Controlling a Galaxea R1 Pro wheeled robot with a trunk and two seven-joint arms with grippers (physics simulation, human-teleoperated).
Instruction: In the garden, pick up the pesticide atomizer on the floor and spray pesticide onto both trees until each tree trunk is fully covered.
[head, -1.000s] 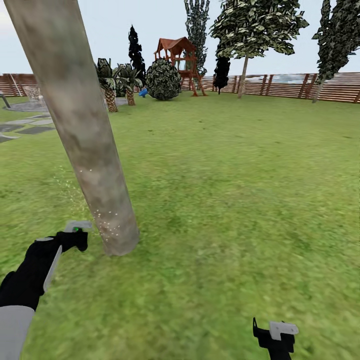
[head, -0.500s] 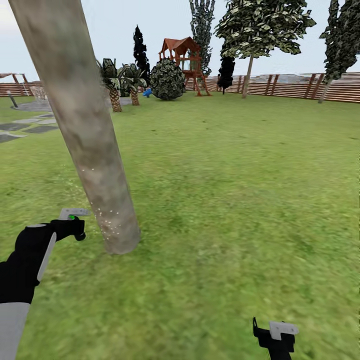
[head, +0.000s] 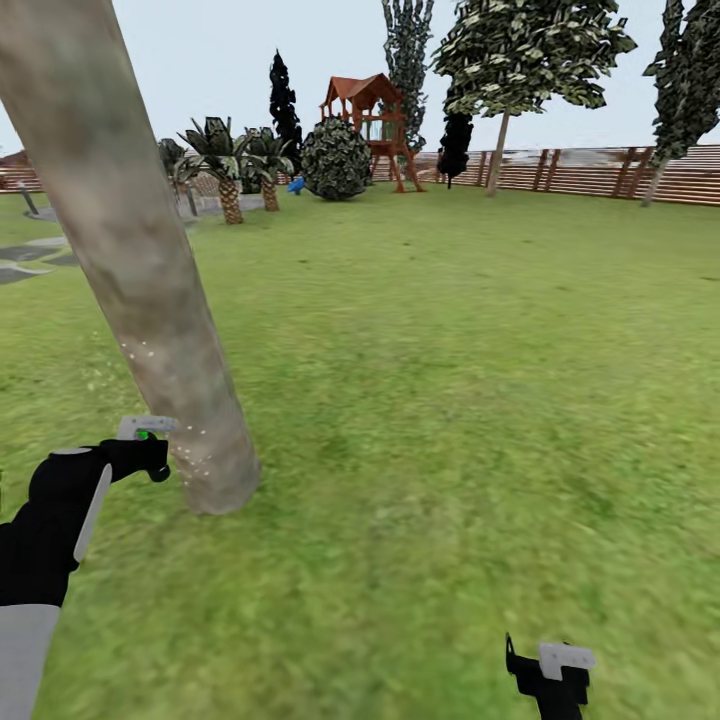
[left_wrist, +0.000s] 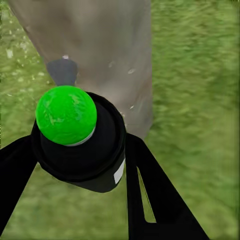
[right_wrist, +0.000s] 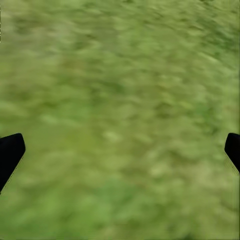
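The pesticide atomizer, a black can with a bright green cap, sits between the fingers of my left gripper, which is shut on it. In the head view that gripper holds the atomizer low at the left, just beside the base of a thick, leaning grey-tan tree trunk. White specks dot the lower trunk. Another tree with a thin pale trunk stands far off by the fence. My right gripper hangs low over the grass, open, with nothing between its fingers.
Green lawn spreads ahead to a brown slat fence. A wooden play tower, a round bush and short palms stand at the far side. Grey paving slabs lie at the far left.
The view has shifted slightly, so the near trunk sits further left in the picture. My left gripper stays shut on the atomizer by the trunk's base. The right arm has not moved.
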